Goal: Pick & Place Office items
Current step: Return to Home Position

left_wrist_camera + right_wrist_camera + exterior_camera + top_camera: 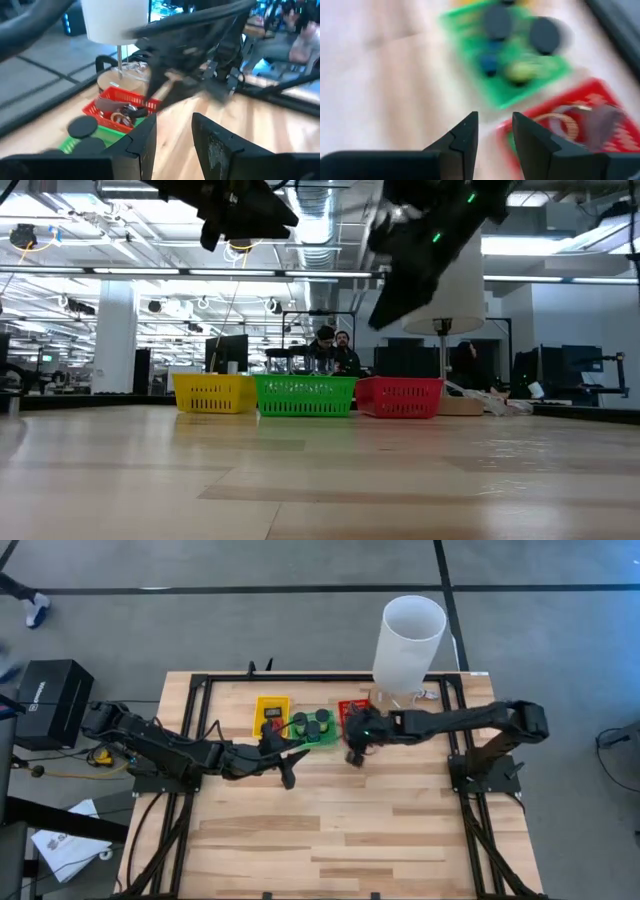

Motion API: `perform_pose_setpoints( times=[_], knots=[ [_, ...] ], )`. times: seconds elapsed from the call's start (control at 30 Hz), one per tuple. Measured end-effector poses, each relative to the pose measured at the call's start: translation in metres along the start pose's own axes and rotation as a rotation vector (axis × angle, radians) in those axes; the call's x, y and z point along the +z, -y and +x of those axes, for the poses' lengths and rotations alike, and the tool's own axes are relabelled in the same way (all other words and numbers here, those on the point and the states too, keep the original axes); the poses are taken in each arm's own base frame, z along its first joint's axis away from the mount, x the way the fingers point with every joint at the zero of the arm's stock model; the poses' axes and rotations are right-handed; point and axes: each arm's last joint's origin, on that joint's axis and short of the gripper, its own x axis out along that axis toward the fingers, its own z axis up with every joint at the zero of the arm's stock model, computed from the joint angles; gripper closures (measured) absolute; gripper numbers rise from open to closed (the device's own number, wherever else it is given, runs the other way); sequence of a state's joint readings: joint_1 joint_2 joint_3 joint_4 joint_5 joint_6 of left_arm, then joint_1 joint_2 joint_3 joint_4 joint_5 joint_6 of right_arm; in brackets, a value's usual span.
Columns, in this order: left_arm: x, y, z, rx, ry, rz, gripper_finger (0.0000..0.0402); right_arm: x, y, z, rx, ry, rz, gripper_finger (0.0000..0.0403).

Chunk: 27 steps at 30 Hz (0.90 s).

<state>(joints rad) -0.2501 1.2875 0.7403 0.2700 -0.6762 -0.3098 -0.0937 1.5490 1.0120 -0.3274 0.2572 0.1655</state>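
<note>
Three small trays stand in a row at the table's far middle: yellow (272,715), green (313,730) and red (352,710). The green tray holds jars with dark round lids (545,35), with some blue and green below the lids. In the red tray lie thin rings (565,122) and a dark item. The yellow tray holds a dark rectangle (271,721). My left gripper (174,127) hangs open above the table just near of the yellow and green trays, empty. My right gripper (495,122) is open and empty, tilted down over the table beside the red tray's near edge.
A tall white cylinder (410,635) stands on a thin post at the far right, behind the red tray. A black frame (200,680) borders the table. The near half of the wooden table (330,830) is bare boards. People sit in the room beyond (335,345).
</note>
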Motion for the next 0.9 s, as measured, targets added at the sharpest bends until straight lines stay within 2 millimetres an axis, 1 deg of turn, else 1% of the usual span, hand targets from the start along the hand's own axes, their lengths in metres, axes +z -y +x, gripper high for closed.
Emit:
perform_pose_setpoints(
  times=[0.1,0.17,0.3,0.4,0.5,0.6,0.67,0.8,0.83,0.9],
  knots=[
    [0.000,0.001,-0.001,-0.004,0.001,0.109,0.0284,-0.001,-0.017,-0.026,0.173,0.001,-0.144,0.0291],
    [-0.001,0.004,-0.003,-0.016,-0.001,0.157,0.0290,-0.004,-0.028,-0.046,0.256,0.010,-0.247,0.0291],
    [-0.002,0.012,-0.013,-0.063,0.000,0.283,0.0323,-0.019,-0.043,-0.087,0.336,0.042,-0.404,0.0291],
    [0.001,0.017,-0.026,-0.108,0.016,0.337,0.0357,-0.035,-0.048,-0.110,0.390,0.090,-0.446,0.0291],
    [0.005,0.021,-0.042,-0.159,0.021,0.375,0.0390,-0.057,-0.047,-0.126,0.447,0.177,-0.464,0.0295],
    [0.007,0.023,-0.059,-0.213,0.045,0.464,0.0398,-0.078,-0.040,-0.136,0.494,0.291,-0.470,0.0305],
    [0.007,0.017,-0.070,-0.237,0.068,0.522,0.0397,-0.089,-0.032,-0.143,0.512,0.362,-0.452,0.0313],
    [0.007,-0.011,-0.089,-0.230,0.121,0.454,0.0399,-0.100,-0.015,-0.158,0.534,0.515,-0.395,0.0326],
    [0.003,-0.019,-0.093,-0.226,0.129,0.426,0.0400,-0.103,-0.011,-0.161,0.539,0.548,-0.384,0.0328],
    [-0.010,-0.037,-0.100,-0.220,0.129,0.376,0.0400,-0.111,-0.005,-0.164,0.546,0.606,-0.369,0.0330]
  ],
)
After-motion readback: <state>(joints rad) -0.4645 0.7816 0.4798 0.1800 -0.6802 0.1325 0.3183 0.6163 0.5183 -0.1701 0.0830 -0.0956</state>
